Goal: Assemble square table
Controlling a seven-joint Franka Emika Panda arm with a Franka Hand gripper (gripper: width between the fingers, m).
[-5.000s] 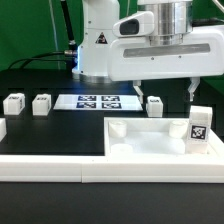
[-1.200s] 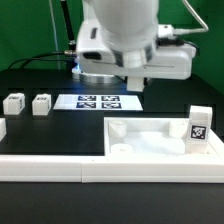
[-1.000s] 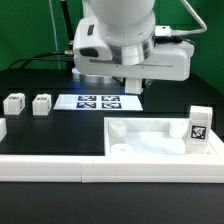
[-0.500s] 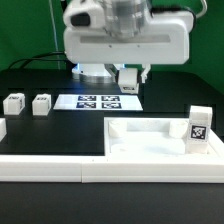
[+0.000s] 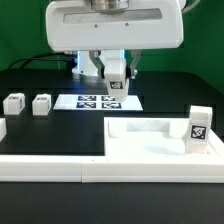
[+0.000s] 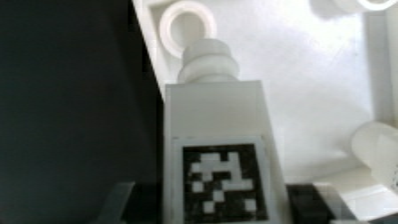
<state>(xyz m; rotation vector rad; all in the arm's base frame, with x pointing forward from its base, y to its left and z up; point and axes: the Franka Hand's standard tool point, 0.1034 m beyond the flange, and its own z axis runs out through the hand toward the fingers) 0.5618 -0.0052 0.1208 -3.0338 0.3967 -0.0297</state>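
My gripper (image 5: 116,82) hangs above the table behind the slab and is shut on a white table leg (image 5: 115,76) held off the surface. In the wrist view the leg (image 6: 217,120) sits between the fingers (image 6: 125,203), its tag facing the camera and its peg end pointing at a round corner hole (image 6: 183,20) of the square slab (image 6: 302,70). The slab (image 5: 150,138) lies at the front on the exterior view's right. A tagged leg (image 5: 198,125) stands on its right end. Two more legs (image 5: 13,103) (image 5: 41,103) stand at the left.
The marker board (image 5: 98,101) lies on the black table below the gripper. A long white border rail (image 5: 60,166) runs along the front. Another white piece (image 5: 2,128) shows at the left edge. The robot base stands behind.
The leg that stood beside the marker board is now in my gripper. The gripper has risen, turned and shifted toward the exterior view's left.
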